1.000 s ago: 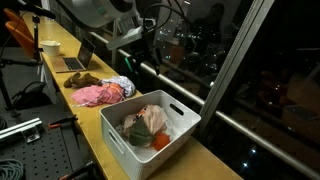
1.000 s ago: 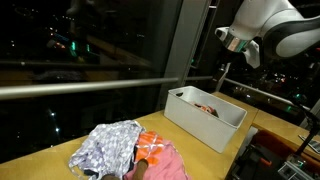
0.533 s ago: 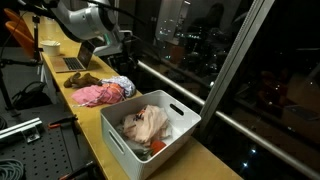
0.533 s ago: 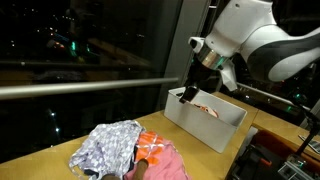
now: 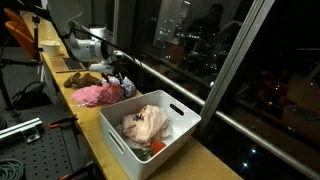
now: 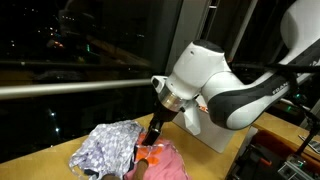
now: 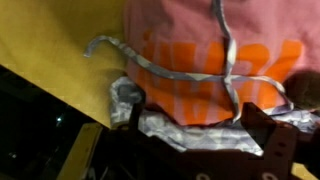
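pink garment [image 6: 172, 162] | tool [image 6: 153, 133] hovers just over it, beside silver cloth [image 6: 105, 148] | tool opening: fully open

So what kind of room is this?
Probably an office or lab at night: a long wooden counter beside a big dark window, with a laptop on it.

gripper [image 6: 153, 136] swung from bin [image 5: 125, 140] to clothes pile [image 6: 105, 150]
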You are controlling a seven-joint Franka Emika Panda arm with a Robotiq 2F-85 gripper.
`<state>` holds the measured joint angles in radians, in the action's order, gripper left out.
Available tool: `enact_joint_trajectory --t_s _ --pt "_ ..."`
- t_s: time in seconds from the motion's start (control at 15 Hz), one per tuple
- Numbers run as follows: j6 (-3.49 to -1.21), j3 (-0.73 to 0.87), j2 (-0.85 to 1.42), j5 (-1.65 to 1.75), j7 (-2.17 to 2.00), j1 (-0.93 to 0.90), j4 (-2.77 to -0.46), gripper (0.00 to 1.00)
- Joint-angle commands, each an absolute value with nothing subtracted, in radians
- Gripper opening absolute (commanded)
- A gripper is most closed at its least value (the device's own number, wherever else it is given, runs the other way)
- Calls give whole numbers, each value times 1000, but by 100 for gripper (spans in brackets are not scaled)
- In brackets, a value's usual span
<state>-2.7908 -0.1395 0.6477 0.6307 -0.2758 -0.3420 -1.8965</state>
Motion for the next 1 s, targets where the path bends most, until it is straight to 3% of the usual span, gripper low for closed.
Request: enact_joint_trajectory --t_s 0.0,0.4,0.93 --pt "-2825 -146 782 496 -178 -380 -1757 100" --pt "-2759 -146 900 362 -20 -427 -1532 100" --pt "-2728 -145 978 308 65 -412 -1421 100"
